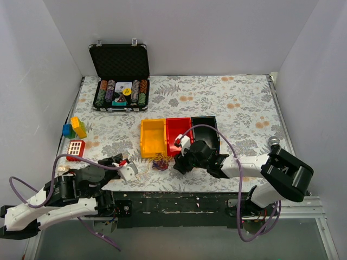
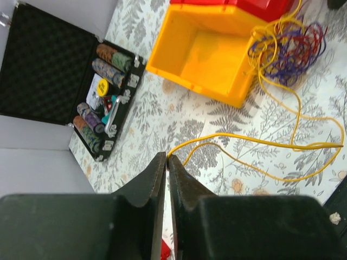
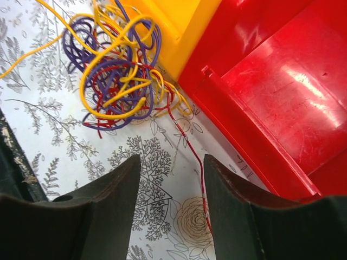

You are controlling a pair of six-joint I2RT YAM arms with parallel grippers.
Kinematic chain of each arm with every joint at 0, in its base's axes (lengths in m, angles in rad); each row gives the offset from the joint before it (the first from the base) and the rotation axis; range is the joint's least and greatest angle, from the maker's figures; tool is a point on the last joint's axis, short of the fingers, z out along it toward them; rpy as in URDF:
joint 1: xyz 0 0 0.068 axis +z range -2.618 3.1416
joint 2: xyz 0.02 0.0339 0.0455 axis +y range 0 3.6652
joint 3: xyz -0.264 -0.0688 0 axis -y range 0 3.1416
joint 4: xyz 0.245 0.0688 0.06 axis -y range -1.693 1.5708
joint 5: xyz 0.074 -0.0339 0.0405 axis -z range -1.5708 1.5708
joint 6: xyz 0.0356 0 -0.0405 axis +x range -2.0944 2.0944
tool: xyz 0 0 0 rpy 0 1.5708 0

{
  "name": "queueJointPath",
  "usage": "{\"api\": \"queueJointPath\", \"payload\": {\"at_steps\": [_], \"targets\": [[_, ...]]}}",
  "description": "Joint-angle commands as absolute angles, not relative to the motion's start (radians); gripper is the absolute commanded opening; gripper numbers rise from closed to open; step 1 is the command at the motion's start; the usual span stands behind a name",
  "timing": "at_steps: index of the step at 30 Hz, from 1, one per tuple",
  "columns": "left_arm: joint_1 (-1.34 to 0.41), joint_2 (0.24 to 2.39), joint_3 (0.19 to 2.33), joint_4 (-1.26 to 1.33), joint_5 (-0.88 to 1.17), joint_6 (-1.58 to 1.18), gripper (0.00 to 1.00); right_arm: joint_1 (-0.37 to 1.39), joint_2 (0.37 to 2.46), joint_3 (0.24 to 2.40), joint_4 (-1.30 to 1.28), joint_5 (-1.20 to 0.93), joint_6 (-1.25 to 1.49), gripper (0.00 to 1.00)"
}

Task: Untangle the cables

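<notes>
- L end effector (image 2: 167,158) clenched on yellow cable (image 2: 260,142) end; strand runs to knot (image 2: 287,49).
- R end effector (image 3: 172,162) released, over tabletop (image 3: 157,216) near knot.
- Knot just beside yellow bin (image 2: 200,54) corner, red bin (image 3: 282,92) adjacent.

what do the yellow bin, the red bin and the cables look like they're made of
Yellow bin: likely moulded plastic, smooth, even colour, semi-matt. Red bin: the same sort of plastic but glossier, with bright glare patches. Cables: thin wires in what looks like coloured plastic insulation, slightly shiny, springy enough to hold loose curls; any metal core is not visible.
</notes>
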State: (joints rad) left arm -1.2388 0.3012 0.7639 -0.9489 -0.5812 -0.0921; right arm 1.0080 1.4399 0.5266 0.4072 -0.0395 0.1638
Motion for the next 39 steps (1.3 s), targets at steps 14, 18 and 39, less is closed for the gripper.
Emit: {"api": "queueJointPath", "payload": {"at_steps": [14, 18, 39], "targets": [[-1.235, 0.143, 0.479, -1.140, -0.726, -0.058, 0.61, 1.009, 1.390, 0.476, 0.420, -0.045, 0.212, 0.01], [-1.235, 0.207, 0.564, -1.077, -0.640, -0.026, 0.86, 1.014, 1.342, 0.450, 0.390, -0.046, 0.230, 0.01], [-0.890, 0.830, 0.485, -0.279, -0.110, -0.356, 0.98, 1.025, 1.195, 0.354, 0.377, -0.037, 0.299, 0.01]]}}
